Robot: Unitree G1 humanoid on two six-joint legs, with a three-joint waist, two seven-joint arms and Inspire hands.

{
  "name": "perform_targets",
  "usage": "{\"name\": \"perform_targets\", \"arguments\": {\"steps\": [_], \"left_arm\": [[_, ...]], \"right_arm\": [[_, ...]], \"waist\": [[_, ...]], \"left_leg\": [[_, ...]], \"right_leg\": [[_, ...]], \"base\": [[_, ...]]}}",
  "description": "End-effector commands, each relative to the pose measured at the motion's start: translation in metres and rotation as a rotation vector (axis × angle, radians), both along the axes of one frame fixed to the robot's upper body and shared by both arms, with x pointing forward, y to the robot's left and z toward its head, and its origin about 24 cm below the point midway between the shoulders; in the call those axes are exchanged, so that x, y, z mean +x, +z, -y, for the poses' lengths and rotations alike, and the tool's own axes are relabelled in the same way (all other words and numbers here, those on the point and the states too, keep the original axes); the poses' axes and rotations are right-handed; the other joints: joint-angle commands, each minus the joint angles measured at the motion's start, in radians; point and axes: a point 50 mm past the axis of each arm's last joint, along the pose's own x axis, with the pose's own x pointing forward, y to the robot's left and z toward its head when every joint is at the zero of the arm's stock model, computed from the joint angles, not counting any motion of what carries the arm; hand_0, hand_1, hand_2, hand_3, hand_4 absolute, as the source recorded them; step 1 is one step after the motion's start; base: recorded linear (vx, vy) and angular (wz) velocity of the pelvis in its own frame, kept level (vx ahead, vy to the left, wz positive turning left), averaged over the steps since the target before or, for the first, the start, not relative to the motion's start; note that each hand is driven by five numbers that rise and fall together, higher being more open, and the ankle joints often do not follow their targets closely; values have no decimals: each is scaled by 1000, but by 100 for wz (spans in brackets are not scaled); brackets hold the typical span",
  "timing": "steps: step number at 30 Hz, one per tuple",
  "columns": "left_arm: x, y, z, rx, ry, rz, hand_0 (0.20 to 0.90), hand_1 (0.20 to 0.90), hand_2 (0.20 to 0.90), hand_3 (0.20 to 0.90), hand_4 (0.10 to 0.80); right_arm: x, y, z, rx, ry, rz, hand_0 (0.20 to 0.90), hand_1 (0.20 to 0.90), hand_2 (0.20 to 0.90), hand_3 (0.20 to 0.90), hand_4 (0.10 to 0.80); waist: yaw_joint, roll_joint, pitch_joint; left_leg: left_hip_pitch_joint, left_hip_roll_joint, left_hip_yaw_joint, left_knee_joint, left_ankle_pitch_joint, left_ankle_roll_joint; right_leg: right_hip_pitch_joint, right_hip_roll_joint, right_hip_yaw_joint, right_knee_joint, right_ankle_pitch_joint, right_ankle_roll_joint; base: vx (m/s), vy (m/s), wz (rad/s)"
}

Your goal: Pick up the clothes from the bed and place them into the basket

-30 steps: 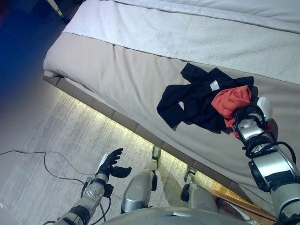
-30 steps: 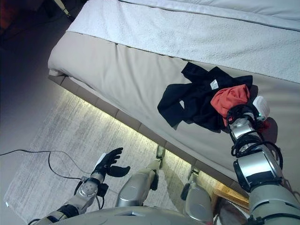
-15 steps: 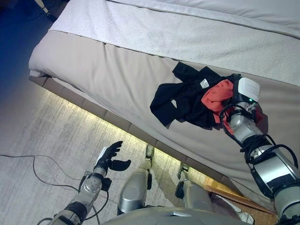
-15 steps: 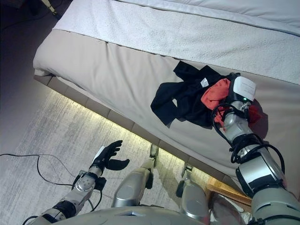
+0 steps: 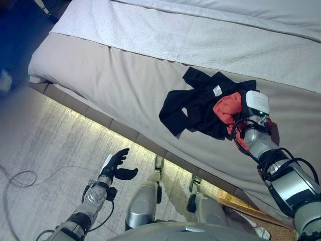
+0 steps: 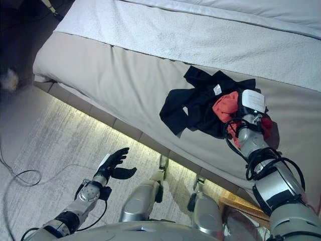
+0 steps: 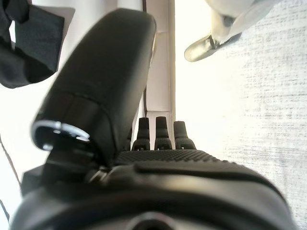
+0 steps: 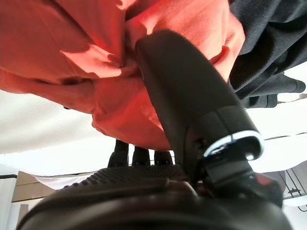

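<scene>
On the far left, low over the pale rug [image 5: 55,150] beside the bed, the robot's left hand [image 5: 114,164] hangs idle with its fingers straight and spread, holding nothing. Its own wrist view shows the thumb and relaxed fingertips, with the bed edge, part of the black garment, the floor and the robot's foot.

Moving right, the bed [image 5: 125,80] runs across the scene, covered in a beige sheet with a white textured blanket [image 5: 200,35] further back. Near the bed's right side lies a crumpled black garment [image 5: 198,108], spread loosely with a small white label showing. Touching its right edge, partly on top of it, sits a bunched orange-red garment [image 5: 226,108].

The right hand [image 8: 192,105] is at the orange-red garment. In its wrist view the thumb presses into a fold of the red cloth, which drapes over the fingers, but the hand is still wide open, only starting to close on that cloth. From the head views the hand sits on the far right side of the clothes pile.

Both garments look light, soft and limp; they should sag and trail when lifted, and the two may drag together. A bunched fold near the middle probably gives the surest hold.

At the bottom right, a corner of a woven basket [image 5: 246,211] shows on the floor, well apart from the clothes.
</scene>
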Motion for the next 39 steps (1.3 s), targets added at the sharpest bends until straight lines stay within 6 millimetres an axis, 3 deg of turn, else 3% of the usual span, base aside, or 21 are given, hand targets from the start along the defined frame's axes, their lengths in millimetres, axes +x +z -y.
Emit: {"name": "perform_targets", "arguments": {"steps": [1, 11, 22, 28, 35, 39], "left_arm": [[6, 9, -18, 39, 28, 39, 900, 900, 900, 900, 800], [-15, -1, -16, 21, 45, 0, 900, 900, 900, 900, 800], [-53, -23, -7, 23, 62, -106, 900, 900, 900, 900, 800], [-62, -29, -2, 21, 44, -143, 900, 900, 900, 900, 800], [-58, -29, 0, 13, 57, -143, 900, 900, 900, 900, 800], [-59, -31, 1, 27, 42, -158, 900, 900, 900, 900, 800]], "right_arm": [[19, 58, -3, -19, 42, 280, 300, 300, 300, 200, 100], [1, 77, 10, 250, -41, 567, 300, 300, 300, 200, 100], [-37, 62, 5, 434, -28, 733, 300, 300, 300, 200, 100], [-52, 53, 12, 478, -41, 732, 300, 300, 300, 200, 100], [-48, 50, 15, 523, -80, 695, 300, 300, 300, 200, 100], [-47, 38, 24, 558, -146, 649, 300, 300, 300, 200, 100]], "waist": [[17, -46, -65], [-9, -65, -118], [-51, -95, -212], [-67, -105, -244], [-70, -111, -261], [-63, -113, -266]], "left_leg": [[0, -9, 25, 1, -85, -4], [62, -3, 40, 1, -104, -8], [161, 11, 66, 1, -135, -10], [200, 16, 80, 1, -150, -14], [223, 25, 87, 1, -157, -18], [231, 26, 85, 1, -158, -21]], "right_leg": [[-13, -44, 16, 48, -18, 42], [44, -38, 31, 39, -23, 38], [136, -26, 52, 22, -37, 32], [166, -26, 56, 16, -44, 33], [188, -17, 64, 8, -50, 28], [197, -19, 55, 15, -56, 26]], "base": [[0, 0, 0], [66, 18, 0], [103, 5, -8], [54, -9, -8], [30, -7, -5], [11, -4, 1]]}}
